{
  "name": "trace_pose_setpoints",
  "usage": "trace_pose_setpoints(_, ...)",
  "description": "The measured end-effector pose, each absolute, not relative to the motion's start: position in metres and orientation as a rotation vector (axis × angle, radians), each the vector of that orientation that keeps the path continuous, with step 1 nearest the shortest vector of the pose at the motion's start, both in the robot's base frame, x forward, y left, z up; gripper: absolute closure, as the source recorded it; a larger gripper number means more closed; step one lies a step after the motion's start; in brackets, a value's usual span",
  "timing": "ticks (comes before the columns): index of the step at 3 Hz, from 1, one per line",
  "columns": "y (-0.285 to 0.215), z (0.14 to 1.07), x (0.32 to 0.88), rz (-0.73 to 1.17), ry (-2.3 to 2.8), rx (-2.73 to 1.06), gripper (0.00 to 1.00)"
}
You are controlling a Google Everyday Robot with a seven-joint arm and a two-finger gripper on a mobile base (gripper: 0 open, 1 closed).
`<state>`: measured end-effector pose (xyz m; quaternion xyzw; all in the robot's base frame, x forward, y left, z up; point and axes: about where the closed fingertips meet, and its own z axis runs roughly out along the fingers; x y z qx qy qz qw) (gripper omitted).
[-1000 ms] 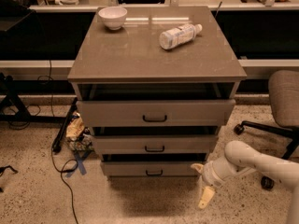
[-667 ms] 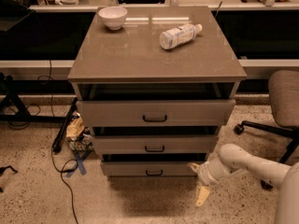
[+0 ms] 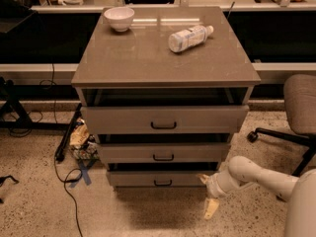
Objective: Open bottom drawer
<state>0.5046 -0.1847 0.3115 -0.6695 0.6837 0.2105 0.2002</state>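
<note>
Hovering end effector; jaws apart; beside bottom drawer | drawers: three

text: none readable | bottle label: illegible | gripper: low, just right of bottom drawer

The cabinet top carries a white bowl at its far left and a plastic bottle lying on its side, far right. The gripper hangs near the floor right of the cabinet, fingers spread.
</note>
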Motion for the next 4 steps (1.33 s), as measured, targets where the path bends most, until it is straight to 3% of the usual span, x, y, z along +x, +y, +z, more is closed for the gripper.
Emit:
trace_pose_setpoints(3, -0.185, 0.210, 0.579, 0.273, 1.885, -1.831, 0.00)
trace_pose_setpoints(4, -0.185, 0.210, 0.579, 0.272, 1.884, -1.831, 0.00)
